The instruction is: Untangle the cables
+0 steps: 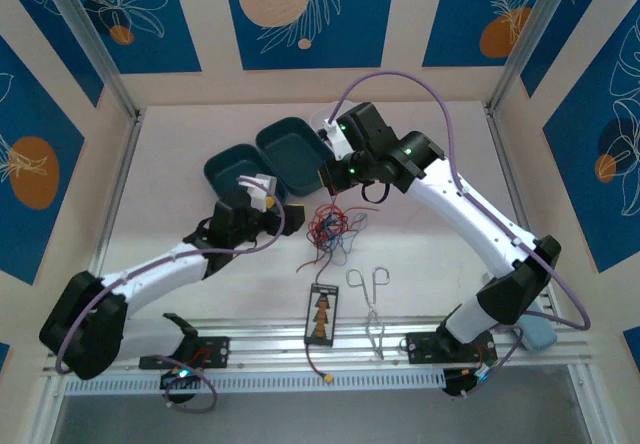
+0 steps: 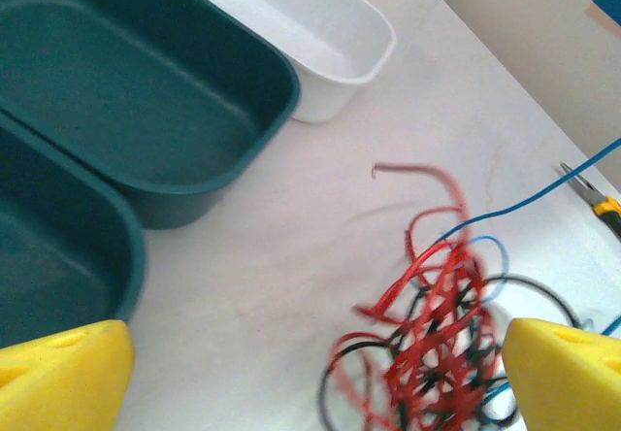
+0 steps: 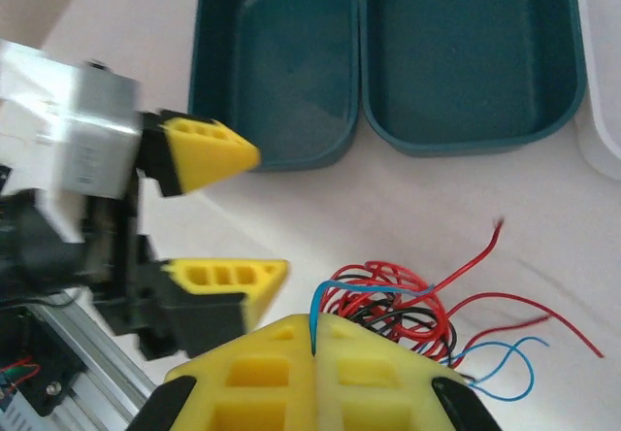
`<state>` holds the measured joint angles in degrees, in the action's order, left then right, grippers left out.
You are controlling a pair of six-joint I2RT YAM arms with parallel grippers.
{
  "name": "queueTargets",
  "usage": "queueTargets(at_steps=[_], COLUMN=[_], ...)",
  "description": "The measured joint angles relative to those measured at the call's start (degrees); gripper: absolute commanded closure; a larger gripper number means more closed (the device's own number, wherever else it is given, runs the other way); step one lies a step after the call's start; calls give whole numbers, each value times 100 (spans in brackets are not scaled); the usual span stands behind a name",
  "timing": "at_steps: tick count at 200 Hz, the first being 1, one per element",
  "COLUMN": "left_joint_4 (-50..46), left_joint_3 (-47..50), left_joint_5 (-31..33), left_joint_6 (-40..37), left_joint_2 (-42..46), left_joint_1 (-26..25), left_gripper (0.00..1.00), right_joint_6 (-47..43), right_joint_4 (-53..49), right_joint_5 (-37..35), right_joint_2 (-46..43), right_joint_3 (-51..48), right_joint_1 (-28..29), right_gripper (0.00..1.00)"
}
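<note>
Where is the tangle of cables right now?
In the top view the cables lie mid-table, in front of the two teal trays, between the open left tool and the right tool, which pinches a blue strand.

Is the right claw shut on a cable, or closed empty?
Shut on a blue cable: on the right claw, the yellow fingers meet with that blue strand pinched between them, running back to the tangle.

The pale bench [image 1: 430, 264] carried a left teal tray [image 1: 230, 172] touching a right teal tray [image 1: 293, 154] at the far middle, with a white tray [image 2: 330, 38] just beyond. Nearer lay tangled red, blue and black cables [image 1: 330, 226]. Nearest were silver forceps [image 1: 372, 309], with a black card [image 1: 322, 314] on their left.
</note>
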<state>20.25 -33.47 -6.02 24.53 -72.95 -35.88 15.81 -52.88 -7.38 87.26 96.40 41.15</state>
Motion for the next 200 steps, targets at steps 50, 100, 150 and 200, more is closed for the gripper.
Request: queueTargets(at_steps=[50, 100, 150, 200], left_joint_4=[337, 590, 828, 1056], left_joint_3=[-319, -435, -422, -348], left_joint_5=[-103, -33, 26, 50], left_joint_6=[-11, 39, 109, 262], left_joint_2=[-894, -1329, -1589, -1725], left_joint_1=[-527, -708, -715, -717], left_gripper=[10, 27, 42, 54], right_joint_6=[144, 190, 184, 109], right_joint_4=[278, 271, 92, -70], right_joint_5=[142, 90, -142, -382], right_joint_2=[-55, -92, -358, -605], right_joint_3=[-258, -256, 168, 852], right_joint_1=[-105, -157, -229, -280], right_gripper=[100, 100, 100, 100])
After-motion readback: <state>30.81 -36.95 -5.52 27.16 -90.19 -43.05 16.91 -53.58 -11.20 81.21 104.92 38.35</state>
